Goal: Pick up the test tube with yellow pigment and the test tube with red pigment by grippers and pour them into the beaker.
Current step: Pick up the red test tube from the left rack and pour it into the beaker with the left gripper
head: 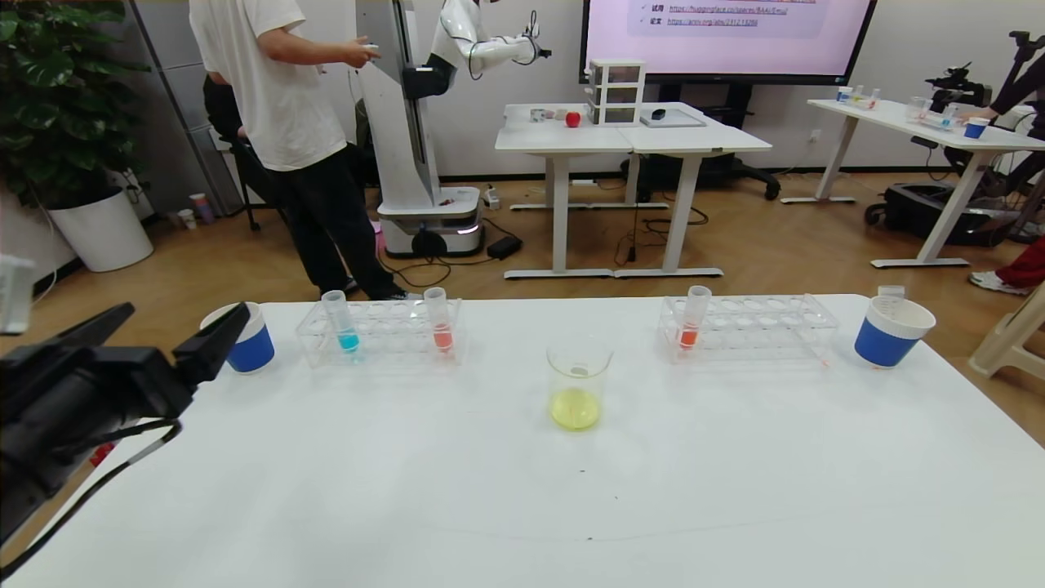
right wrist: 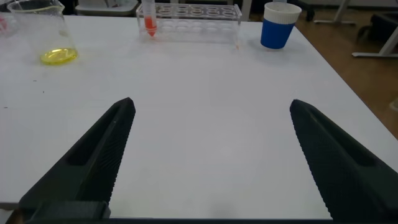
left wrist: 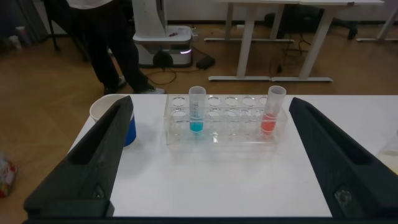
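The clear glass beaker (head: 578,384) stands mid-table with yellow liquid in its bottom; it also shows in the right wrist view (right wrist: 40,31). The test tube with red pigment (head: 441,327) stands upright at the right end of the left rack (head: 380,331), and shows in the left wrist view (left wrist: 271,112). The test tube with yellow pigment is out of view. My left gripper (head: 186,314) is open and empty, hovering at the table's left side, facing the left rack (left wrist: 210,102). My right gripper (right wrist: 212,102) is open and empty over bare table; it does not show in the head view.
A blue-liquid tube (head: 341,320) stands in the left rack. An orange-red tube (head: 692,320) stands in the right rack (head: 755,327). Blue-and-white paper cups stand at the far left (head: 249,347) and far right (head: 891,331). A person stands beyond the table.
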Robot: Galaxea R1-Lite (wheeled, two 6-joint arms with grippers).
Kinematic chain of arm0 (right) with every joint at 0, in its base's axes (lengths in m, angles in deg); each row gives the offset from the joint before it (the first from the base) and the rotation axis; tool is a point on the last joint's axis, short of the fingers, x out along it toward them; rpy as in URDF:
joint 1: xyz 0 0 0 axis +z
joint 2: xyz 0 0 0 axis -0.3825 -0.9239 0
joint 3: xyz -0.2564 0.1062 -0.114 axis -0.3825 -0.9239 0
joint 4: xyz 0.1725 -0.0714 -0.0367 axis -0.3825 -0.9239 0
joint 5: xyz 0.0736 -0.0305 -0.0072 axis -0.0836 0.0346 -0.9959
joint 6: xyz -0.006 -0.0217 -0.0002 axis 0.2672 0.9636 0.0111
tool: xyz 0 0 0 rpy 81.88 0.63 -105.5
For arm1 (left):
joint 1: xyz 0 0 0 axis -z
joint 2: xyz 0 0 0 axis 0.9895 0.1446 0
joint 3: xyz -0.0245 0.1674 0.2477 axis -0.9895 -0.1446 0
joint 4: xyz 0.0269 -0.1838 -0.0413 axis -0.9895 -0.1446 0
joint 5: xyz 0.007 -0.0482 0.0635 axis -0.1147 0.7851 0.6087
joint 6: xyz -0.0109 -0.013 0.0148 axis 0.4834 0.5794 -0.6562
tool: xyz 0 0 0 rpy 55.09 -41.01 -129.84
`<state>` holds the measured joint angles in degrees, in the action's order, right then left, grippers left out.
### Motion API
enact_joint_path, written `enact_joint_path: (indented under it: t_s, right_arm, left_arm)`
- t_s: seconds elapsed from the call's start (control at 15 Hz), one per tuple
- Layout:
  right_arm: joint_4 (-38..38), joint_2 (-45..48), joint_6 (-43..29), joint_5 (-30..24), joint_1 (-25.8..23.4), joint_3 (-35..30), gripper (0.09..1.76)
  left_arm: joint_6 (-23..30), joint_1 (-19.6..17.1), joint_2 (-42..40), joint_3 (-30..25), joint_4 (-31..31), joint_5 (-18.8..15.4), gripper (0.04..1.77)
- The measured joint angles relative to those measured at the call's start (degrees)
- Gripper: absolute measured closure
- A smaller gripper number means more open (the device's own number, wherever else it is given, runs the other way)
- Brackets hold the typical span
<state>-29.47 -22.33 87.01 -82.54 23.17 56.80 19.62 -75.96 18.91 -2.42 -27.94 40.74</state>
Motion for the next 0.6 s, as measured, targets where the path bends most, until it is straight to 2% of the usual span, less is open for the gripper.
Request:
enact_joint_path:
  t_s: [0.27,0.4,0.6]
  right_arm:
    - [0.02,0.0,-0.02,0.0,0.0,0.0,0.11]
    - [0.02,0.0,-0.02,0.0,0.0,0.0,0.11]
    - [0.0,0.02,0.0,0.0,0.0,0.0,0.11]
  left_arm:
    - [0.77,8.96,19.54,5.27,13.95,9.5,0.06]
    - [1.51,12.79,27.84,8.48,17.71,12.29,0.06]
    - [1.93,16.24,38.32,13.42,22.27,15.24,0.06]
